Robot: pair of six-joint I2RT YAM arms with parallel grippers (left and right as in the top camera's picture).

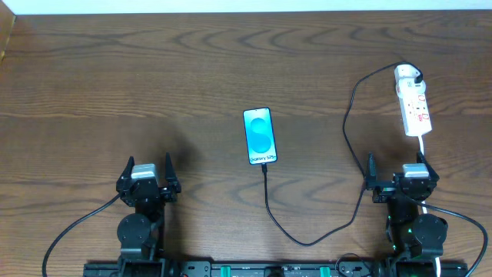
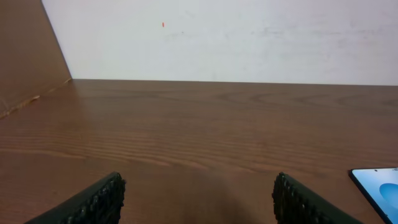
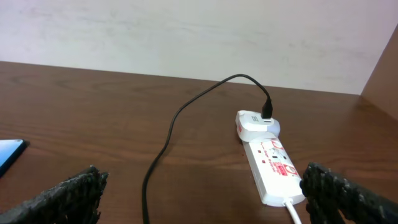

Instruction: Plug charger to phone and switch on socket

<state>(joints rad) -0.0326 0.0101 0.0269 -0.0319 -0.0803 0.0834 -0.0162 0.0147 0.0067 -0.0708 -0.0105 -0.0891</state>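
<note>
Position: the socket [image 1: 413,104] lies ahead of the right gripper [image 1: 396,168], long axis pointing away; left gripper [image 1: 147,168] well apart.
Grip: right open wide, left part open, both holding nothing.

The counter [image 1: 154,69] is dark brown wood, its wavy grain running from the left edge to the right edge. A plain white wall [image 2: 249,37] stands along the far edge, faintly scuffed, with a tiny red speck [image 2: 163,25] high up toward the left. A brown left board [image 2: 25,56] rises at the counter's left edge and meets the wall at the far left corner. A matching right board [image 3: 384,68] closes the far right corner.
</note>
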